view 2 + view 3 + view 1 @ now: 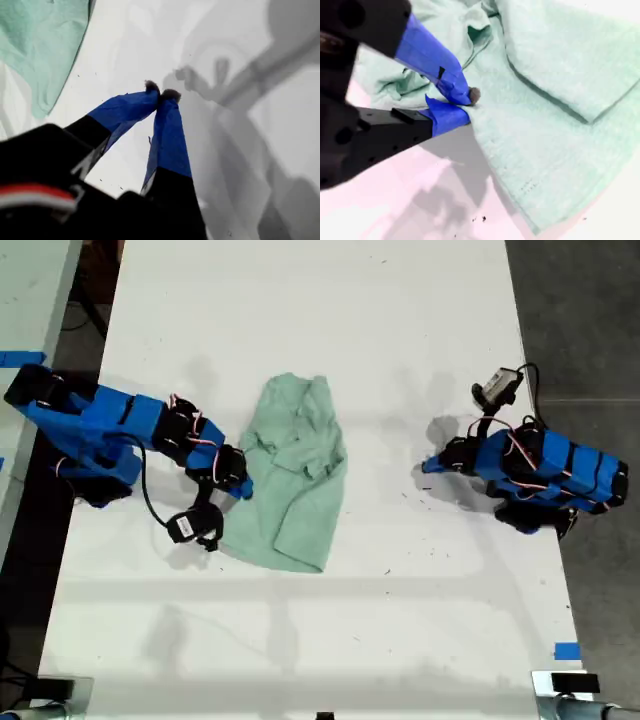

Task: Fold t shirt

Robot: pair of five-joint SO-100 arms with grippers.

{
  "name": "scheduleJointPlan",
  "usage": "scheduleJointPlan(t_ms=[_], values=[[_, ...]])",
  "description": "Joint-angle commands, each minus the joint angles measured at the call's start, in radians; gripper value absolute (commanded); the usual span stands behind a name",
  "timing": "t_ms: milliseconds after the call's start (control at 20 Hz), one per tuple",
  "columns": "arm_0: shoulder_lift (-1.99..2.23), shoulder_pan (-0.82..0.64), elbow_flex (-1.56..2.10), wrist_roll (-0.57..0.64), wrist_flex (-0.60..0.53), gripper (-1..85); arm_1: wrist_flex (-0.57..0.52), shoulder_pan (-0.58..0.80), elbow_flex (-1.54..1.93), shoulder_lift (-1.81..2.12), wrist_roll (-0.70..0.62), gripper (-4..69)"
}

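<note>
Blue tips of my second gripper (457,102) pinch the edge of the t shirt (293,472), which lies bunched and wrinkly in the middle of the white table (330,330). Well apart from the shirt, my first gripper (161,94) has its jaws pressed together on nothing. Some cloth looks doubled over, but most folding seems left to do.

White table (300,300): bare and passable round the t shirt (295,475) except on its left side, widest beyond its collar end and below its hem in the exterior view. Obstacles: my second gripper (462,105), jaws nearly closed against the shirt's edge; my first gripper (161,94), tips together, well apart from the shirt.
</note>
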Motion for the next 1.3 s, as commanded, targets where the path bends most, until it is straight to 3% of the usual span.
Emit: scheduleJointPlan(t_ms=[0, 100, 200, 300, 550, 700, 800, 850, 1050, 1250], values=[[-0.147, -0.049, -0.276, 0.115, 0.031, -0.3, -0.003, 0.0, 0.057, 0.008, 0.008, 1.9], [-0.324, -0.081, -0.485, 0.169, 0.087, -0.3, -0.003, 0.0, 0.057, 0.008, 0.008, 1.9], [-0.477, -0.089, -0.657, 0.218, 0.095, 18.9, -0.003, -0.003, 0.057, 0.008, 0.006, 1.9], [-0.577, -0.091, -0.767, 0.236, 0.097, 23.1, -0.003, -0.003, 0.055, 0.008, 0.006, 1.9], [-0.457, -0.075, -0.802, 0.255, 0.13, 20.9, -0.002, -0.005, 0.055, 0.008, 0.003, 1.9], [-0.239, -0.112, -0.755, 0.235, 0.288, 18.2, -0.002, -0.005, 0.055, 0.008, 0.003, 1.9], [0.017, -0.186, -0.588, 0.199, 0.351, 4.7, 0.0, -0.005, 0.055, 0.008, 0.003, 1.9], [0.184, -0.238, -0.459, 0.196, 0.325, -0.2, 0.0, -0.005, 0.055, 0.008, 0.003, 1.9], [0.792, -0.456, 0.121, 0.268, 0.152, -0.2, 0.0, -0.003, 0.055, 0.008, 0.003, 1.9], [0.98, -0.557, 0.769, 0.367, -0.25, -0.2, 0.0, 0.002, 0.055, 0.008, 0.003, 1.9]])
